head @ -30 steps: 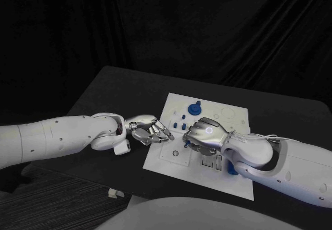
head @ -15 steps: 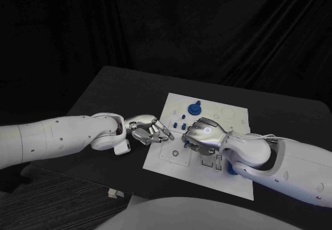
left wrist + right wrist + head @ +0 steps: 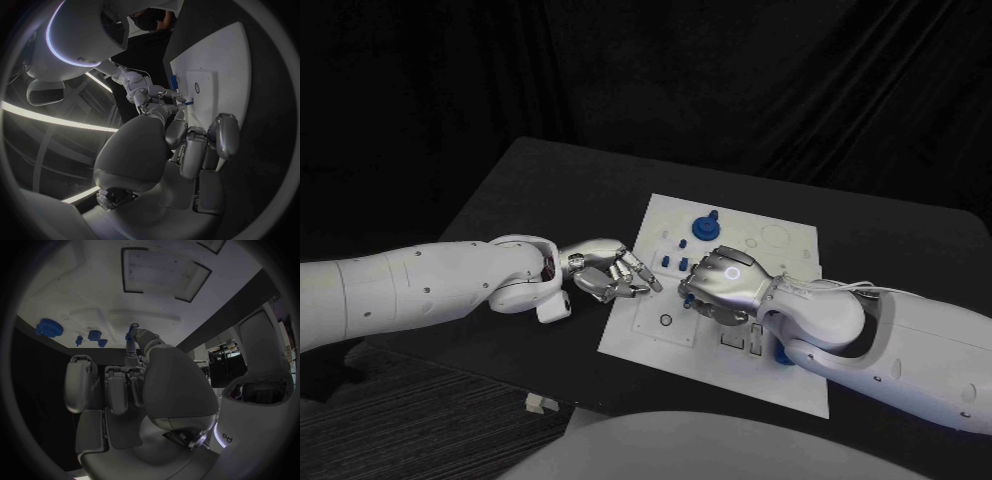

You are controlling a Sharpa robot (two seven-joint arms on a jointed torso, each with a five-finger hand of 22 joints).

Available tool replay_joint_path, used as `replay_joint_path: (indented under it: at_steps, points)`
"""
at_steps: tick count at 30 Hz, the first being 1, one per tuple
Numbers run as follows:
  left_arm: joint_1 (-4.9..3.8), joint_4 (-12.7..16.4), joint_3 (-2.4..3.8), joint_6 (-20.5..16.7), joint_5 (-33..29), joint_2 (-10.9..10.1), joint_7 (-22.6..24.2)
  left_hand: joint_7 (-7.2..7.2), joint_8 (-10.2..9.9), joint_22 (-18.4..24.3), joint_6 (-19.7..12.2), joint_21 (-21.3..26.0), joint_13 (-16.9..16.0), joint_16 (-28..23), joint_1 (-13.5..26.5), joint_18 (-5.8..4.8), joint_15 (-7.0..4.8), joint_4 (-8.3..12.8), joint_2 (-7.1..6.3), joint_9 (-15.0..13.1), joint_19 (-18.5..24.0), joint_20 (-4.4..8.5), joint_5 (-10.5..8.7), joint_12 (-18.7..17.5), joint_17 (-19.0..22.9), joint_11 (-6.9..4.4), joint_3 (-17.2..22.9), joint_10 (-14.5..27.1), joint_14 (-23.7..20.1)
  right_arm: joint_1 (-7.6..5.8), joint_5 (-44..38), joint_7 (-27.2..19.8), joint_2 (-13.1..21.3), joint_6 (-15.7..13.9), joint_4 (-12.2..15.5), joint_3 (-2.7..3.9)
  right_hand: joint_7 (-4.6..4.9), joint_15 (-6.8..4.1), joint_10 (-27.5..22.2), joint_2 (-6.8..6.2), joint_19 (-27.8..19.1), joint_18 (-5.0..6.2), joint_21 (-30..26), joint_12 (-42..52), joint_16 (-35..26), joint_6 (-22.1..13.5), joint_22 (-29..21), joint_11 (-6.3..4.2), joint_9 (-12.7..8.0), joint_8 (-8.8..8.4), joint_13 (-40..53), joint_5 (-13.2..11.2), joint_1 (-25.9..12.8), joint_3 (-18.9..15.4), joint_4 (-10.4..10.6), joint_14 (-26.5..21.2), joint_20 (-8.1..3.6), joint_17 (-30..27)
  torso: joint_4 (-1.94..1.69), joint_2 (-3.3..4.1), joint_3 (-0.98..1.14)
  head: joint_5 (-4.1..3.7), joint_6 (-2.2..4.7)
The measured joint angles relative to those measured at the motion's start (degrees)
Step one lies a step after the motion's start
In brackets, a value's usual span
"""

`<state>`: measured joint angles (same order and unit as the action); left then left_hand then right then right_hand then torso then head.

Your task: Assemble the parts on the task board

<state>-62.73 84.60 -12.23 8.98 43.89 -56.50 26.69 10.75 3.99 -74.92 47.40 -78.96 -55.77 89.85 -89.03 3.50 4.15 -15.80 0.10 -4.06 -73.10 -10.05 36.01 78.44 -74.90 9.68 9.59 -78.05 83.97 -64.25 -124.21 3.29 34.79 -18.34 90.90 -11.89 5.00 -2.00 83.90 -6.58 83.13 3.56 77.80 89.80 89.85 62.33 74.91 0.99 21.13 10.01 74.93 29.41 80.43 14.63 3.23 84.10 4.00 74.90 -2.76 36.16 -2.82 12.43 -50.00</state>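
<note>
The white task board (image 3: 733,370) lies mid-table. My right hand (image 3: 723,285) hovers curled over its middle and pinches a small blue peg (image 3: 131,333) at its fingertips, well above the board's surface; the left wrist view shows this peg (image 3: 188,102) at the right hand (image 3: 150,96). My left hand (image 3: 612,272) hovers with its fingers (image 3: 200,142) over the board's left edge and holds nothing. A round blue part (image 3: 705,222) stands at the board's far side. Three small blue pegs (image 3: 671,262) stand between the hands.
Another blue piece (image 3: 780,353) lies on the board, partly under my right forearm. The board (image 3: 94,290) carries a rectangular recess (image 3: 165,267) and several holes. Black table (image 3: 545,190) surrounds the board, with the near-left edge close behind my left arm.
My right hand has shifted only slightly over the board, still with the peg. The left hand has stayed at the board's edge.
</note>
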Motion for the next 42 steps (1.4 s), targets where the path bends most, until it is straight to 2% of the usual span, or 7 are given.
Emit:
replay_joint_path:
  at_steps: [24,42]
  points:
    - [0.0,-0.18,0.0,0.21,0.01,-0.05,-0.39,0.0,0.0,0.01,0.0,0.29,0.0,0.0,0.02,0.0,0.15,0.0,0.03,0.01,0.0,0.0,0.0,0.0,-0.02,0.08,0.0,-0.09,0.01,0.02,-0.03,0.17,0.75,0.33,0.71,-0.01,0.0,0.0,0.0,0.0,0.0,0.0,-0.26,0.0,0.0,-0.02,-0.01,0.0,-0.06,-0.16,-0.02,0.0,0.0,0.0,0.0,0.0,0.0,0.0,0.0,-0.01,0.0,-0.23,0.0]
    - [0.0,-0.36,0.0,0.43,0.01,0.03,-0.59,0.0,0.0,0.01,0.0,0.29,0.0,0.0,0.03,0.0,-0.17,0.0,0.03,0.01,0.0,0.0,0.0,0.0,-0.04,0.17,0.0,-0.18,0.08,0.23,-0.04,0.16,0.14,1.09,0.36,0.0,0.0,0.0,0.0,0.0,-0.21,0.0,-0.26,0.0,0.0,-0.03,0.04,0.0,-0.08,-0.2,-0.02,-0.21,0.0,0.16,-0.16,0.0,0.21,0.0,-0.01,0.0,0.0,-0.35,0.0]
